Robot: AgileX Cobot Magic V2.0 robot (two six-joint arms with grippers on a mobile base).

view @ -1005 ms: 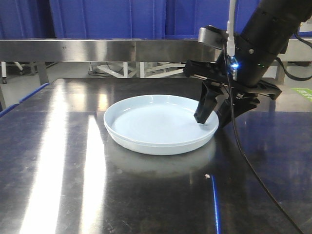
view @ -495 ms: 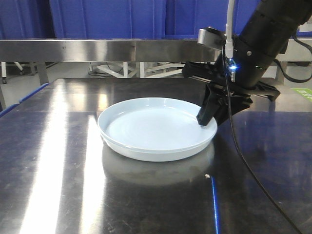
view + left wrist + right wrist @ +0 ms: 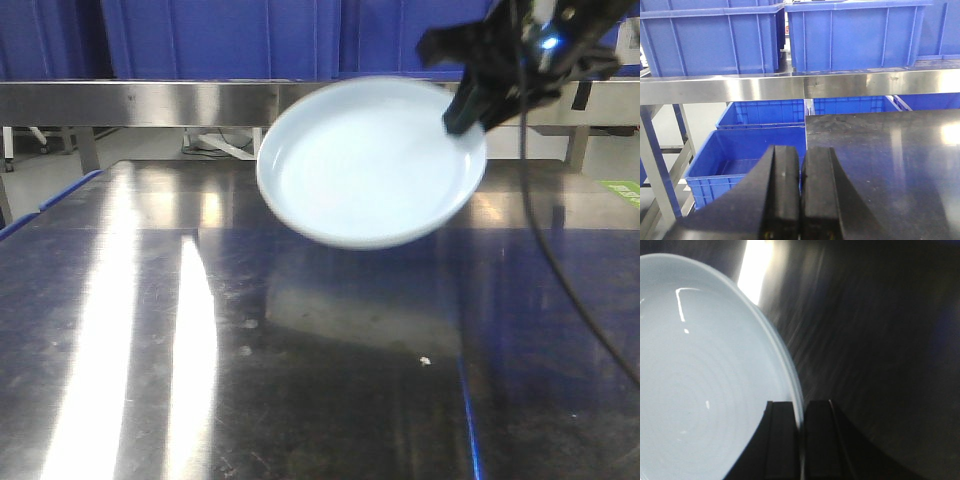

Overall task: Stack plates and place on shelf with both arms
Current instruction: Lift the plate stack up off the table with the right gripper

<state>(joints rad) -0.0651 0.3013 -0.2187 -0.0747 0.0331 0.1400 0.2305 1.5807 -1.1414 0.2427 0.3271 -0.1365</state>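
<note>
A pale blue-white plate hangs in the air above the steel table, tilted toward the camera and blurred. My right gripper is shut on its right rim; the right wrist view shows the rim pinched between the two black fingers at my right gripper. Only one plate shows; whether a second one lies under it I cannot tell. My left gripper is shut and empty, off the table's left edge, facing the shelf rail. It is out of the front view.
A steel shelf rail runs across behind the table with blue bins on it and more blue bins below at floor level. A black cable trails from the right arm down over the table's right side.
The right gripper has lifted the plate off the table, up and to the right, to the height of the shelf rail. The plate now tilts toward the camera.
</note>
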